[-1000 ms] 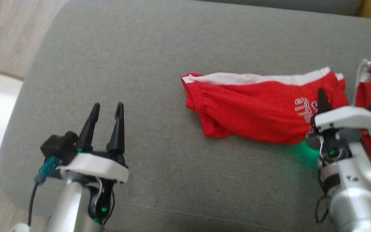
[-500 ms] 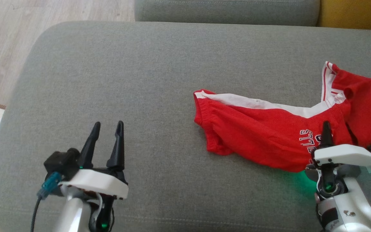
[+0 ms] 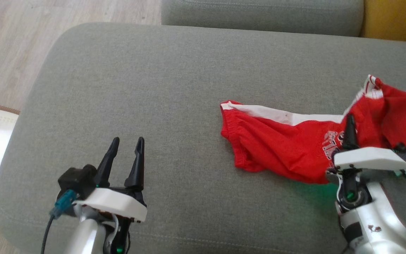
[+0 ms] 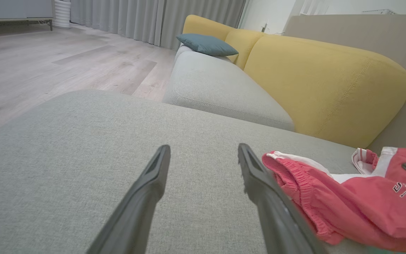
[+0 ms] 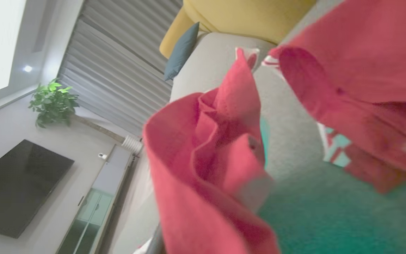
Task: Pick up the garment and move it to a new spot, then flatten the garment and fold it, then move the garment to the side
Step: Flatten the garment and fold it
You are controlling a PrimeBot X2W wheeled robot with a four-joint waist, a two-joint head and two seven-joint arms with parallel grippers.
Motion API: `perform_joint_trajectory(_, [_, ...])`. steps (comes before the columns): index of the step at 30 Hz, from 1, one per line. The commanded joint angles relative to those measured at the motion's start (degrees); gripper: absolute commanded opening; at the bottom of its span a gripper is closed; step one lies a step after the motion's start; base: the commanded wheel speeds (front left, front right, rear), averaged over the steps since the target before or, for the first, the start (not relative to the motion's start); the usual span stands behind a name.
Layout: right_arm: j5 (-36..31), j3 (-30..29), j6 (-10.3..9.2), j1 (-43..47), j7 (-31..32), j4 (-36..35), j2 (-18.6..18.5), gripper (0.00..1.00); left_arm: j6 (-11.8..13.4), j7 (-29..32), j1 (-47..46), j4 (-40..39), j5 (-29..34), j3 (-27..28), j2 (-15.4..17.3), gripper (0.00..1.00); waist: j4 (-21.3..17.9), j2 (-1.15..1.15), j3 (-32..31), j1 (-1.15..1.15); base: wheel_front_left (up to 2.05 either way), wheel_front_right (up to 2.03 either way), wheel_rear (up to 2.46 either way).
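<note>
Grey seat cushion (image 3: 174,77) lies under both arms. Nearest, at the lower left, the left pincer (image 3: 128,141) hangs over bare upholstery with its two dark fingers spread apart, holding nothing. At the lower right, the right pincer (image 3: 349,121) is closed, its fingers pressed together on a bunched fold of the red garment (image 3: 277,144). That garment lies on the cushion's right half, with a white band along its far edge and white lettering beside the right pincer; its right part is crumpled. Beyond are a second grey seat (image 3: 259,14), a yellow backrest (image 4: 323,81) and wooden floor (image 3: 9,42).
</note>
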Motion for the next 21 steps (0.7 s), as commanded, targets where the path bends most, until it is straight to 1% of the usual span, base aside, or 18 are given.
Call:
perform_joint_trajectory(1, [0.1,1.9,-0.04,-1.8,-0.6,-2.3,0.4,0.0,-0.1,-0.5,-1.3,-1.6,0.6,1.9,0.7,1.0,0.1,0.0,-0.2,0.0,0.0,0.0,0.0])
perform_joint_trajectory(5, [0.7,6.8,-0.04,-1.4,-0.6,-5.7,0.4,0.0,0.0,-0.5,-1.0,-1.5,0.6,1.8,0.7,1.0,0.7,0.0,-0.6,0.0,0.0,0.0,0.0])
perform_joint_trajectory(9, [-1.5,12.1,-0.04,-1.2,-0.3,-6.9,0.4,0.0,0.2,-0.5,-1.0,-1.6,0.5,1.6,0.7,1.0,1.4,0.0,-0.8,0.0,0.0,0.0,0.0])
perform_joint_trajectory(14, [-3.3,17.3,-0.04,-2.3,0.0,-6.1,0.4,0.0,0.3,-0.5,-1.1,-1.5,0.2,1.3,0.7,1.0,2.8,0.0,-0.5,0.0,0.0,0.0,0.0])
perform_joint_trajectory(21, [-4.3,23.2,-0.04,-4.0,-0.4,-1.7,0.4,0.0,0.3,-0.5,-1.3,-1.2,-0.2,0.5,0.7,1.0,5.4,0.0,0.2,0.0,0.0,0.0,0.0])
